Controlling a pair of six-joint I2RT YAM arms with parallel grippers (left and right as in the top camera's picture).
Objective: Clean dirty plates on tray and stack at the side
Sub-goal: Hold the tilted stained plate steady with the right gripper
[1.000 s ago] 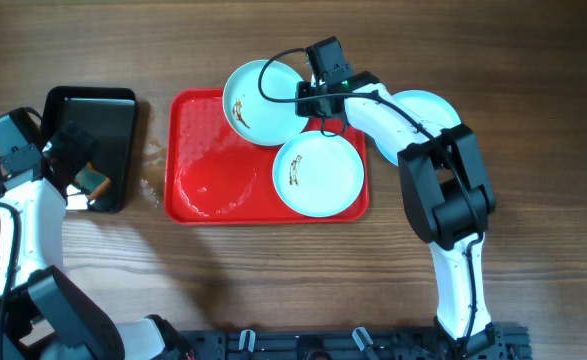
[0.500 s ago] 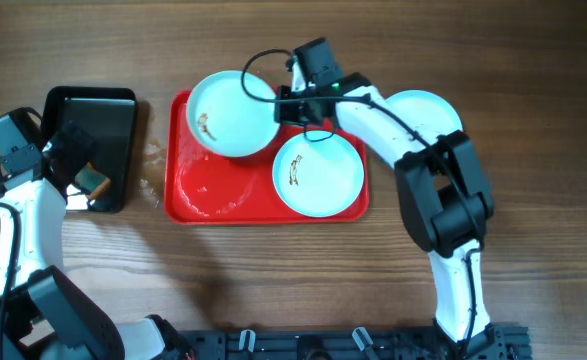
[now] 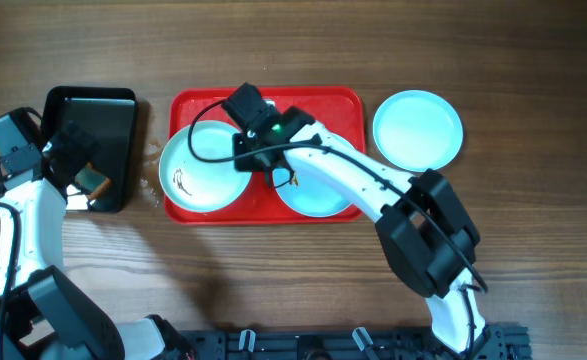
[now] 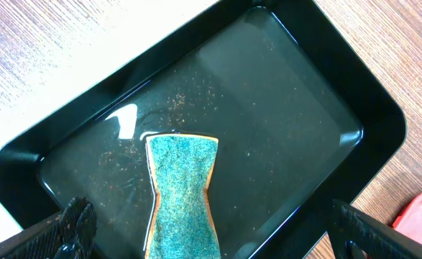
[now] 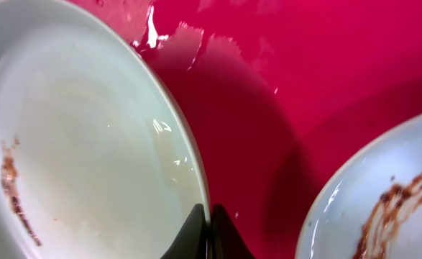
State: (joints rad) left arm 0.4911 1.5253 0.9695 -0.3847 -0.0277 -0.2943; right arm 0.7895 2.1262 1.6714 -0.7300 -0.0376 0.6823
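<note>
My right gripper (image 3: 245,152) is shut on the rim of a dirty plate (image 3: 198,170) with a brown smear, held at the left end of the red tray (image 3: 323,100); the wrist view shows the fingers (image 5: 209,229) pinching the plate's rim (image 5: 88,144). A second smeared plate (image 3: 318,195) sits on the tray's right half, partly under my right arm, and shows in the right wrist view (image 5: 383,194). A third plate (image 3: 418,130) without a visible smear lies on the table right of the tray. My left gripper (image 4: 211,241) is open above a blue-green sponge (image 4: 180,187).
The sponge lies in a small black tray (image 3: 118,105) left of the red tray, seen close in the left wrist view (image 4: 304,108). The red tray's surface looks wet. Bare wooden table lies all around.
My right gripper has carried the held plate from the tray's back edge leftward and forward to the left end. The left arm has not moved.
</note>
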